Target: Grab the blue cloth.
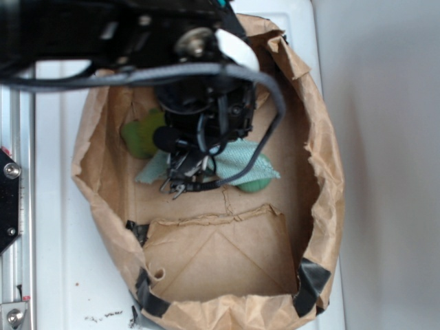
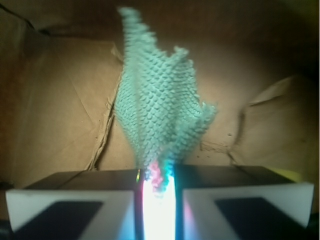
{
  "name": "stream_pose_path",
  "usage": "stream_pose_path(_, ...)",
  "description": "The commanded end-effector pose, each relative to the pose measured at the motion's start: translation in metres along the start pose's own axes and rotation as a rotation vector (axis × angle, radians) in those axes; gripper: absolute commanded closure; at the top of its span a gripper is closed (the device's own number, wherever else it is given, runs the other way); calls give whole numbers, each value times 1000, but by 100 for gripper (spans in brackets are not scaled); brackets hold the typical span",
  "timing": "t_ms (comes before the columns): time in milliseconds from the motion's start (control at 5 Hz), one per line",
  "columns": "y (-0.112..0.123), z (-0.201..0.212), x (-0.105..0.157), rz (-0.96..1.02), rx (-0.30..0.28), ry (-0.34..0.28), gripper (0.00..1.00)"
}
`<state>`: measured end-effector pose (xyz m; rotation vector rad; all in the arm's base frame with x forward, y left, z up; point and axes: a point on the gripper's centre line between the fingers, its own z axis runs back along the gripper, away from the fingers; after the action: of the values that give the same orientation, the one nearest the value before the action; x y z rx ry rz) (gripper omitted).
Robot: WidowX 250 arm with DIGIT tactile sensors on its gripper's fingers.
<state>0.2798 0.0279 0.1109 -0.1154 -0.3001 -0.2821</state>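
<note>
The blue cloth (image 2: pixel 162 117) was pinched at one end between the jaws, which were clenched on it, the remainder spreading out ahead of them over brown paper. In the exterior view the cloth (image 1: pixel 240 157) protruded to both sides of the gripper (image 1: pixel 187 177). A green ball (image 1: pixel 143 134) lay just beside the jaws. All sat inside a torn paper bag (image 1: pixel 323 199) on a white surface (image 1: pixel 62 199).
</note>
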Motion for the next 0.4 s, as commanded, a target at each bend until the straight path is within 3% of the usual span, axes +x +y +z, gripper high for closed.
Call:
stream_pose_path(0,-43,41,29,2,132,-65,100)
stream_pose_path(200,-56,53,40,28,174,-79,100)
